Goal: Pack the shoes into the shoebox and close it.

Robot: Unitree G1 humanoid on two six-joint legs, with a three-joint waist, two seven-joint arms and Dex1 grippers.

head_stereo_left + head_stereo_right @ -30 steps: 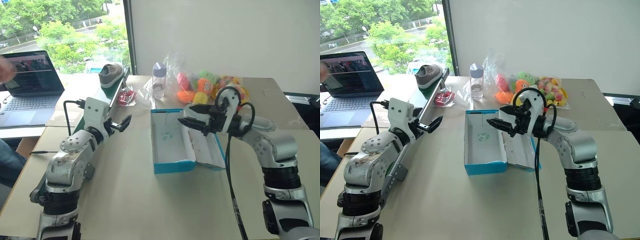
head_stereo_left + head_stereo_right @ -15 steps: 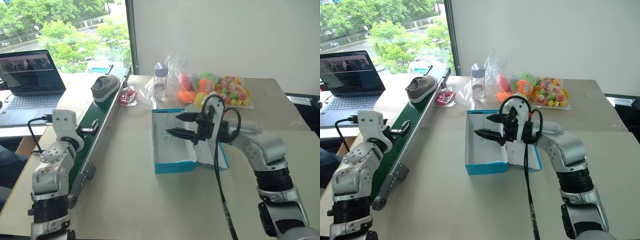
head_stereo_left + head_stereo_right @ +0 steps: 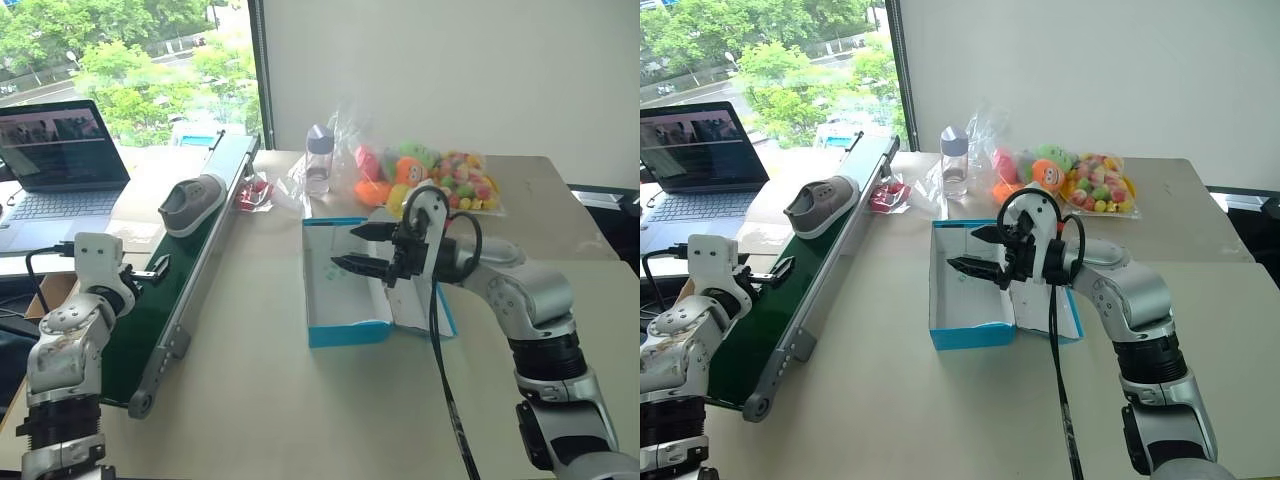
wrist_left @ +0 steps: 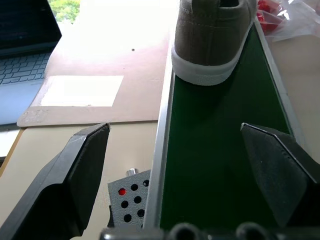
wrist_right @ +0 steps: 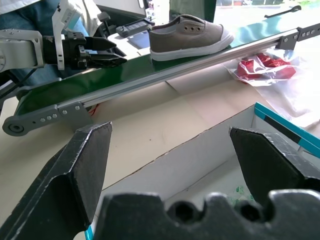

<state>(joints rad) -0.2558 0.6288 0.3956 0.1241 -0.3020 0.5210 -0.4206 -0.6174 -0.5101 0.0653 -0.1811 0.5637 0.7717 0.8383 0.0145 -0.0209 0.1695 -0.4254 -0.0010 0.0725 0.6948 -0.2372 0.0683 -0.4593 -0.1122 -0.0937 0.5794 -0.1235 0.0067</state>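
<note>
While no lettering can be read anywhere on the scene, the laptop (image 3: 62, 160) screen at the far left shows only an unreadable picture, and the shoebox (image 3: 972, 290) shows no legible print on its blue walls or its white interior.

Left gripper (image 3: 758, 275): its two black fingers (image 4: 70, 185) stand wide apart and hold nothing. They straddle the near end of the green conveyor belt (image 4: 220, 150), one finger over the belt's far edge, the other out past the belt's metal rail above the tan table (image 3: 280, 400). Ahead of the fingertips, well apart from them, one grey shoe (image 4: 212, 37) with a pale sole rests on the belt, heel end toward the fingers.

Right gripper (image 3: 345, 248): its fingers (image 5: 75, 175) are likewise spread wide and empty, touching nothing. They hang over the open shoebox, whose white bottom lies directly below and between them. Nothing is seen lying inside apart from a small greenish mark on the bottom. The lid (image 3: 415, 295) lies flat, folded back on the side of the box nearer the right arm.

Beyond the right fingertips, across the box wall, the belt slopes past with the same shoe on it, and the left gripper appears at the belt's lower end.

Further back sit a clear bottle (image 3: 954, 160) with a pale cap, a clear bag of colourful toys (image 3: 1065, 180), and a small red packet (image 3: 888, 193) beside the belt.
</note>
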